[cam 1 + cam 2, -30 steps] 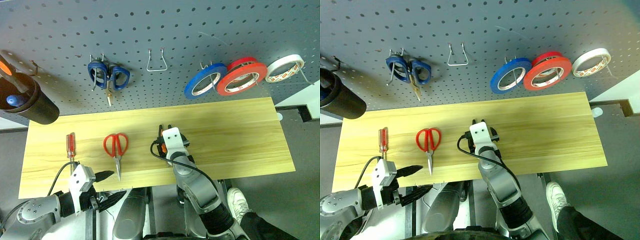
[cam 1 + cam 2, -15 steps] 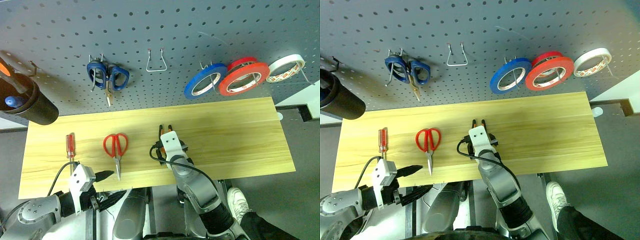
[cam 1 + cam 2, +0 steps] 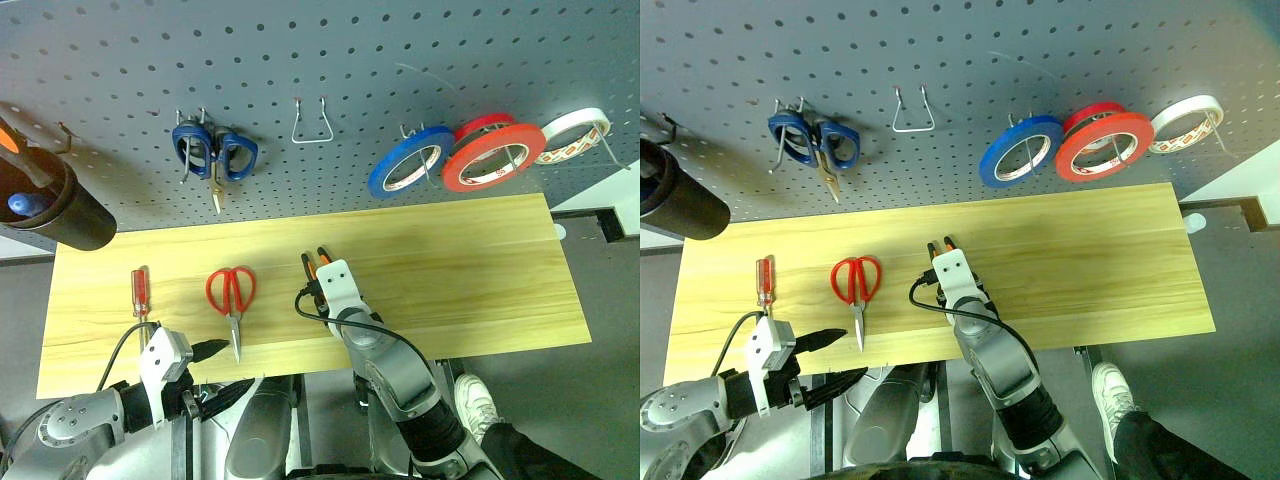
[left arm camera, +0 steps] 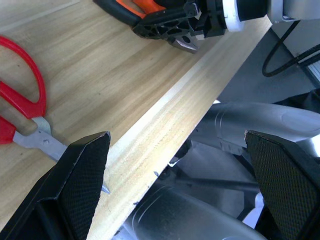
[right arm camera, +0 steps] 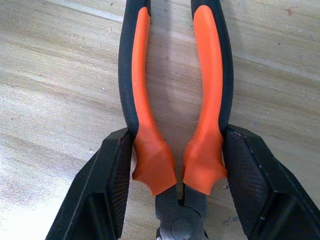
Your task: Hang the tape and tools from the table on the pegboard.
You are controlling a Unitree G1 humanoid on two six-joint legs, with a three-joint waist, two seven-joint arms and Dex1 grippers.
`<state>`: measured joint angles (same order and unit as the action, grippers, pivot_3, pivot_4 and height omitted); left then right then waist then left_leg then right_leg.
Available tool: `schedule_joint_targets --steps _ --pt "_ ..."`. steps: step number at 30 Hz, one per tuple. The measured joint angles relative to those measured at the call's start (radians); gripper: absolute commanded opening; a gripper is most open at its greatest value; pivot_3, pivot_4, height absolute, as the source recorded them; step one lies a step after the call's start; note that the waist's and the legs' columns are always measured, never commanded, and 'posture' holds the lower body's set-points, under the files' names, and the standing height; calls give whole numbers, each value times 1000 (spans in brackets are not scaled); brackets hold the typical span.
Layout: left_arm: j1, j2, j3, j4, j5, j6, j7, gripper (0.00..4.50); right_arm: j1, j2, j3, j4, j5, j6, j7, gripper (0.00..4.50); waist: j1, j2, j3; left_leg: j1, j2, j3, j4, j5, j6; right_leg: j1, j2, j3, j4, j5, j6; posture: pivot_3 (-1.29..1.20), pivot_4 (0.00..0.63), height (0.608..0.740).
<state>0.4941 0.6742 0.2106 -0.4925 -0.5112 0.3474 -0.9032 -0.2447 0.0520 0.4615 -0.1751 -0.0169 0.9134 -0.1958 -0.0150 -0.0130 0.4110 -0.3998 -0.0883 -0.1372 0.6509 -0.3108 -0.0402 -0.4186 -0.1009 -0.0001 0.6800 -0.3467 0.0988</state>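
pliers point(image 5: 175, 107) on table point(image 3: 480, 280), right tool point(image 5: 175, 175) pads touching both handles near pivot. squeeze firm before lifting. left tool point(image 4: 175, 190) wide open, idle.

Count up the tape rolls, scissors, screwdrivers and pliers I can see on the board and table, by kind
Tape rolls: 4, blue, two red, white
Scissors: 2, blue-handled, red-handled
Screwdrivers: 1, red-handled
Pliers: 1
Total: 8
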Motion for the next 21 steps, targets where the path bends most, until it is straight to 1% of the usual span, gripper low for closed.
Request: schedule_joint_targets --steps 9,15,19,21 --pt "-46 -4 -16 2 -4 14 0 4500 2 -1 -6 -3 2 -29 53 2350 -2 0 0 -6 0 1 1 0 -1 -7 0 0 1 0 0 77 445 725" --pt "-89 -10 -23 6 -31 20 -9 4500 43 -15 -22 -110 2 -63 125 2350 -3 -1 0 -8 0 1 1 0 0 -8 -1 -1 1 0 0 72 432 725" --pt "-116 -10 -26 18 -47 22 -14 4500 106 -82 -36 -210 16 -100 202 2350 1 -1 -1 -8 0 1 1 0 0 -8 -1 -2 1 0 0 66 416 725" --pt "-129 -11 -23 18 -72 23 -24 4500 168 -152 -41 -305 48 -133 276 2350 1 -2 -1 -8 0 1 1 0 0 -8 -1 -2 1 0 0 64 411 725"
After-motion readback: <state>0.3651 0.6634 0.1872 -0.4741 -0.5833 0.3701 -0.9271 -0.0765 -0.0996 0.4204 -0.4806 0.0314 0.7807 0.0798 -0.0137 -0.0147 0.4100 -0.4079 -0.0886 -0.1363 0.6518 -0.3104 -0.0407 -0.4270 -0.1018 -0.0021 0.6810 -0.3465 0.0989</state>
